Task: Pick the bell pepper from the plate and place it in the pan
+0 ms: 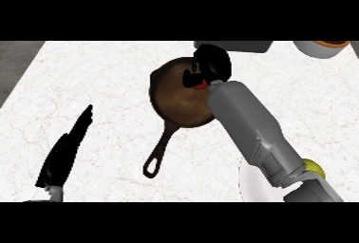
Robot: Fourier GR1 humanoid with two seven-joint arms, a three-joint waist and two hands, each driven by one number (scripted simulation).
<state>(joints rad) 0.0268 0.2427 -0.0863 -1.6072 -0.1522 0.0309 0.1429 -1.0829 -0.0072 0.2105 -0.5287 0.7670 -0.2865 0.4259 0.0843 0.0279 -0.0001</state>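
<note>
Right hand (210,66) curled around bell pepper (201,85), over pan (179,97)

A dark brown, round cast-iron pan (181,97) lies flat on the surface, its long loop-ended handle pointing toward the view's lower left. Over its right rim, a red bell pepper (201,86) shows only as a sliver. A white round plate (250,182) lies at lower right, mostly hidden.
</note>
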